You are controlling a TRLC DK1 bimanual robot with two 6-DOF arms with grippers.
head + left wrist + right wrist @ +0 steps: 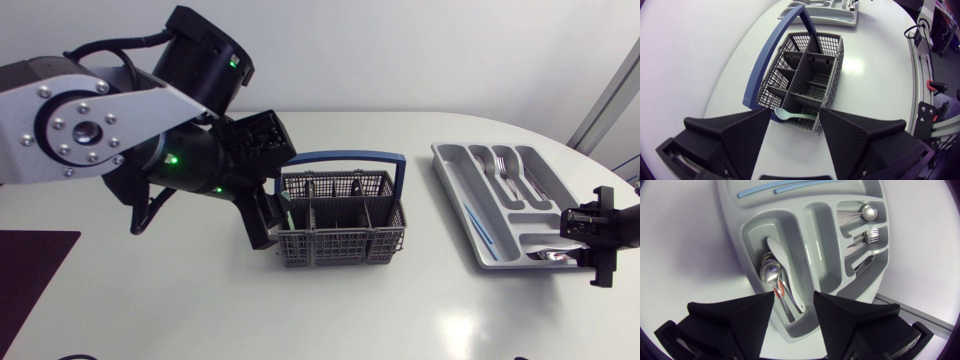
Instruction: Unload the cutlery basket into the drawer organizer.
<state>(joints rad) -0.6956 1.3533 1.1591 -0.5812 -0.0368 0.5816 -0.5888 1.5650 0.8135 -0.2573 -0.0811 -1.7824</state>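
Grey mesh cutlery basket with a blue handle (340, 215) and grey plastic drawer organizer (500, 200), set apart on a white worktop (200, 310).
The left jaws are held apart beside the basket, where a pale green spoon (792, 115) is seen in the nearest compartment. The right jaws are held apart over metal spoons (771, 271) in the organizer.

The basket (340, 246) stands left of the organizer (451, 170).

Crowding the 9 o'clock wall of the basket (340, 245) with the left claw (795, 117), fingers spread; arching above it with the blue handle (345, 157). Leaving bare desk (430, 300) open toward the organizer (452, 190) at 3 o'clock. Hanging over its 5 o'clock end with the right claw (793, 296).
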